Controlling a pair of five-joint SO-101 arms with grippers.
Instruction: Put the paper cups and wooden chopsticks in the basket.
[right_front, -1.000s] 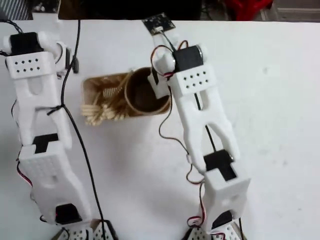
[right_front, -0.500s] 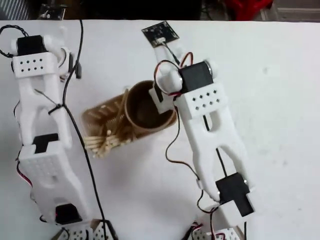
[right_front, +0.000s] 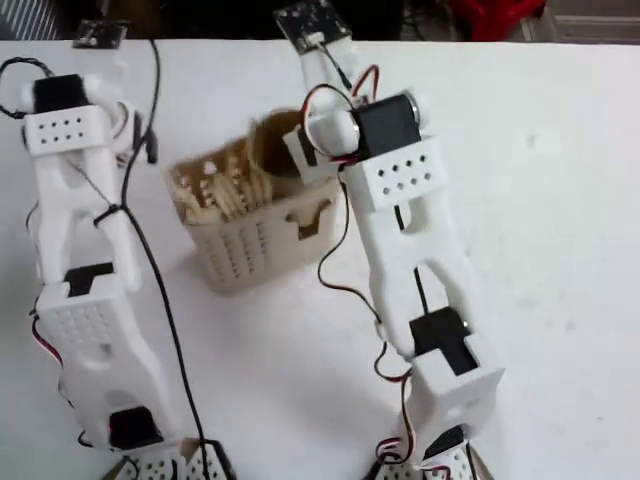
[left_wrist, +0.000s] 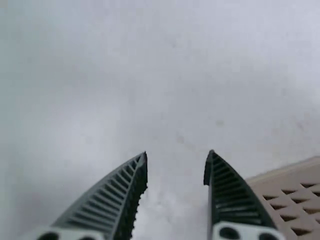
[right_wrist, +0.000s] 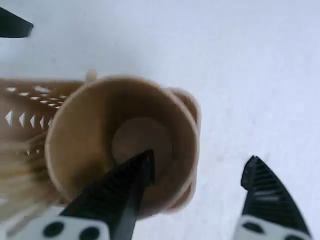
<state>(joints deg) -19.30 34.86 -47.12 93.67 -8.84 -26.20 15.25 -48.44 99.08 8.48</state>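
Tilts basket (right_front: 255, 240) from rim-up to latticed wall exposed; lifts chopsticks (right_front: 215, 190) off the table; shifts paper cup (right_front: 272, 138) toward far edge.

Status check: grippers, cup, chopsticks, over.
Left gripper open above table, beside basket. Right gripper open, straddling cup wall. Cup, chopsticks in basket.

Site: looks to me like a robotics lab bench | white table (right_front: 560, 200) carrying two printed arms (right_front: 405, 235) with exposed servos and loose wires (right_front: 163, 300) | bare circuit board (right_front: 312, 20) on the right arm's gripper.
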